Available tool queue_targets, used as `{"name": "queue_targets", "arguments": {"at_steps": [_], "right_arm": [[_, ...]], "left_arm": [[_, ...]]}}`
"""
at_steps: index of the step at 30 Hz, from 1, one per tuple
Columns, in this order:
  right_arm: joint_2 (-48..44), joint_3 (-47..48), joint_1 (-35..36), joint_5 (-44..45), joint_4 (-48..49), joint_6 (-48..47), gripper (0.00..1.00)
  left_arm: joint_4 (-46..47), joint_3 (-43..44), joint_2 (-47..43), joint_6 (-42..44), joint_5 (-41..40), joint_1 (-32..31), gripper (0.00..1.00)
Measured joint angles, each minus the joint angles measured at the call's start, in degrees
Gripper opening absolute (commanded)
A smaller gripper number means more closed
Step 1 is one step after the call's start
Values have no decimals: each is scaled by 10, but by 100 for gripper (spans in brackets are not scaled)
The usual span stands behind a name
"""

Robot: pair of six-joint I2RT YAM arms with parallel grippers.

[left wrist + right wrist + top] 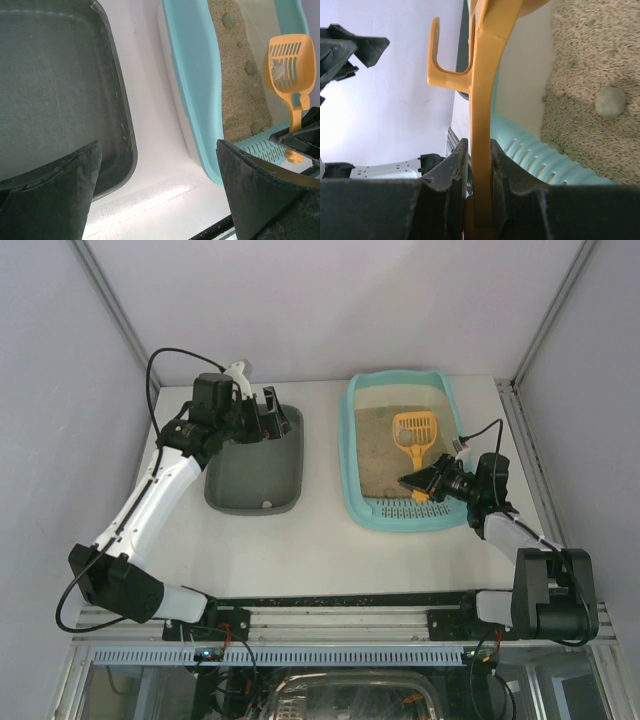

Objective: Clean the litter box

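Two trays on white table (320,540), pale walls (330,300) on three sides. Litter box (352,480) right of centre, sandy litter inside; dark tub (255,475) left, apart. Right claw (481,160) clamped on orange scoop (413,430) handle over box. Left claw (268,415) spread wide above tub.

The light-teal litter box (349,465) lies flat on the bench (320,540), beige litter (385,455) dotted with greenish clumps (611,101) inside, its perforated strip (405,509) just below the right end effector (412,483).

Beside dark tub (50,90), litter box (195,75) under orange scoop (300,75)
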Motion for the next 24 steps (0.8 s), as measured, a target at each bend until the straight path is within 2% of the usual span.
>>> {"name": "queue_targets", "arguments": {"at_steps": [5, 11, 24], "right_arm": [[13, 17, 13, 16, -37, -19, 0], [39, 26, 24, 20, -30, -19, 0], [90, 27, 4, 12, 37, 23, 0]], "left_arm": [[-3, 0, 0, 5, 0, 0, 100], [-7, 0, 0, 9, -3, 2, 100], [-7, 0, 0, 9, -3, 17, 100]]}}
